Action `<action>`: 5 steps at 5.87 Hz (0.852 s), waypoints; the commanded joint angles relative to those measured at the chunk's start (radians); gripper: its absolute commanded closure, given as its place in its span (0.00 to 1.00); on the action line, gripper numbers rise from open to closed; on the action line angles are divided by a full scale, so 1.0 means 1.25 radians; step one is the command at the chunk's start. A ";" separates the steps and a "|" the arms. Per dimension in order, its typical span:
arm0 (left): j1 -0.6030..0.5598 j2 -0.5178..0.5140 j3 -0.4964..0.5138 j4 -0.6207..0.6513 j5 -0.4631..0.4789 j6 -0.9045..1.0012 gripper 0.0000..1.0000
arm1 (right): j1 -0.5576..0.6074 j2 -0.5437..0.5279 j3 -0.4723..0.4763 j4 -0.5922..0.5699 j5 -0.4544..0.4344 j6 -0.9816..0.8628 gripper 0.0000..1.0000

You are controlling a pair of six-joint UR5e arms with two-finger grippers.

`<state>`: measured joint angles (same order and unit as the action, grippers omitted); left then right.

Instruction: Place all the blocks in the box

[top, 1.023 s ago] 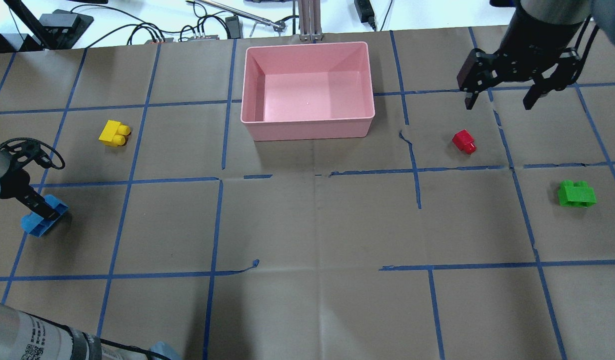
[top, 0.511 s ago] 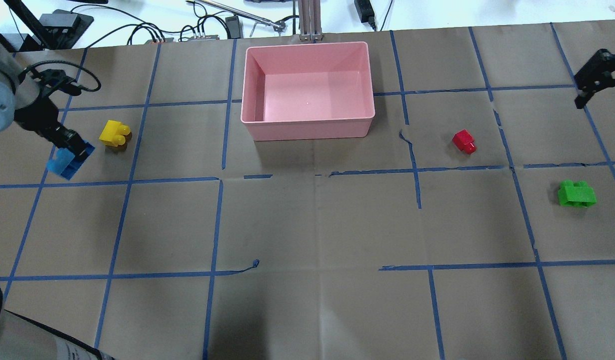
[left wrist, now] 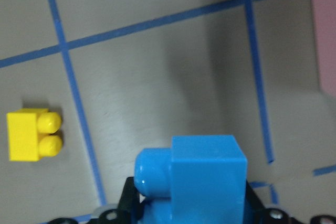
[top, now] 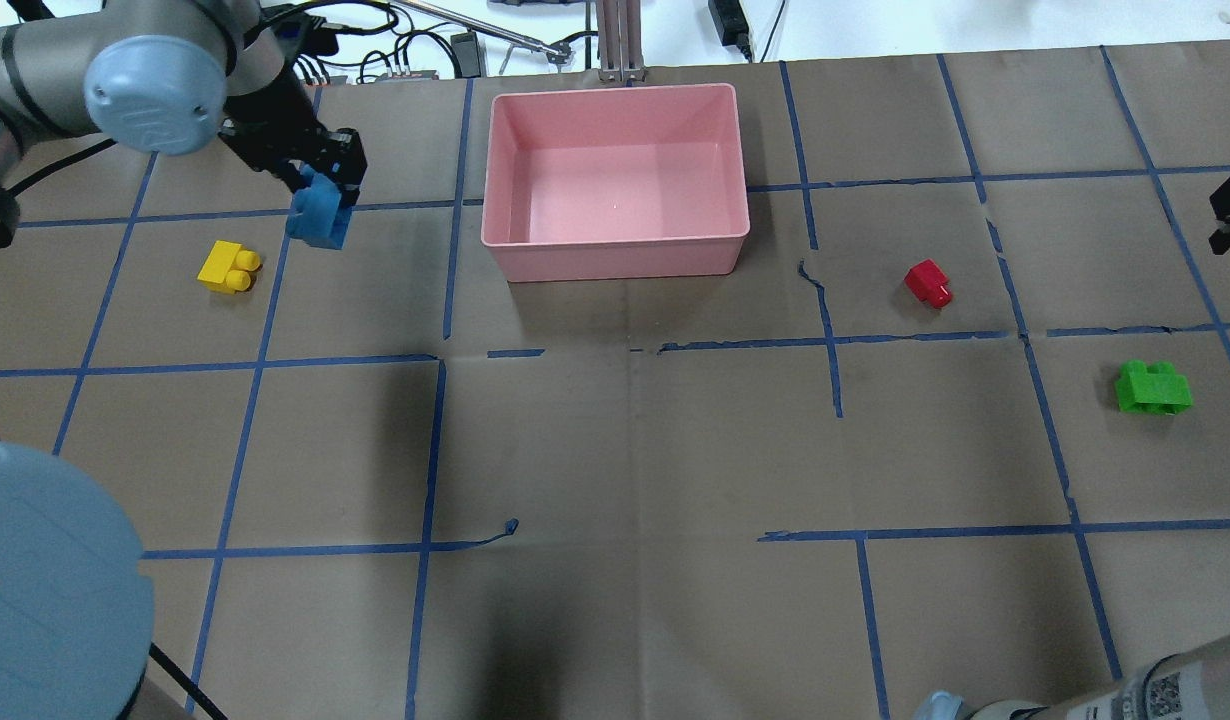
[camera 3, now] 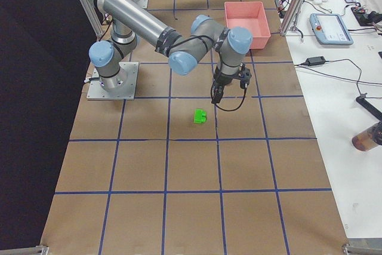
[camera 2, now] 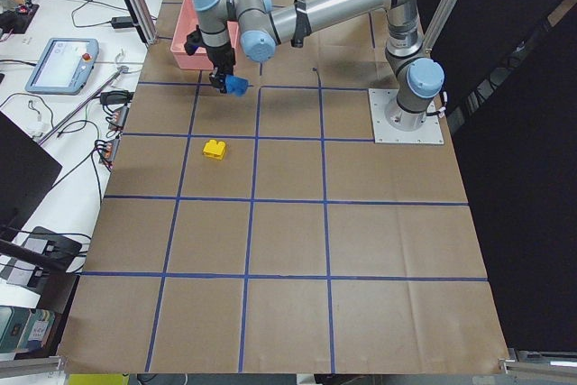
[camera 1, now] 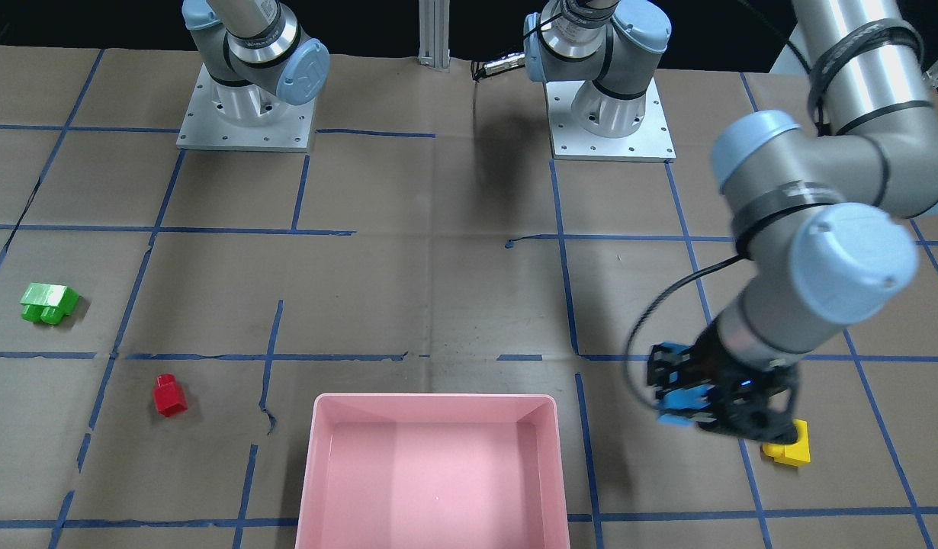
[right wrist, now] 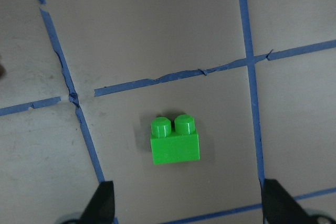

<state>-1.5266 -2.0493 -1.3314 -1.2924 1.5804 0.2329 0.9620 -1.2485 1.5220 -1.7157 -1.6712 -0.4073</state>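
- Table covered in brown paper (top: 635,450), gridded with blue tape.
- Shallow pink plastic tray (top: 615,262) near its far edge.
- Small yellow two-stud brick (top: 228,268) on the robot's left.
- Tiny red brick (top: 928,283) and green two-stud brick (top: 1153,387) on its right.

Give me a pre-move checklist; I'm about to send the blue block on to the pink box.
1. Grip: left gripper clamps the blue block, ok.
2. Position: blue block above the box, not ok; it hangs short of the rim.
3. Height: enough to clear the rim, cannot tell.
4. Path: yellow block out of the way, ok.
5. Other arm: right gripper apart, ok; open over the green block.
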 commanded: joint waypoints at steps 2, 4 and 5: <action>-0.199 -0.247 0.285 0.003 -0.002 -0.078 1.00 | -0.001 0.088 0.145 -0.245 0.005 -0.114 0.00; -0.187 -0.253 0.281 -0.002 -0.005 -0.064 0.04 | -0.001 0.113 0.208 -0.316 0.008 -0.148 0.00; -0.134 -0.238 0.276 -0.024 -0.005 -0.055 0.02 | -0.001 0.114 0.223 -0.315 -0.003 -0.154 0.00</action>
<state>-1.7435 -2.3599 -0.9827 -1.3013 1.5737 0.1527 0.9603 -1.1117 1.7772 -2.1000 -1.6660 -0.5853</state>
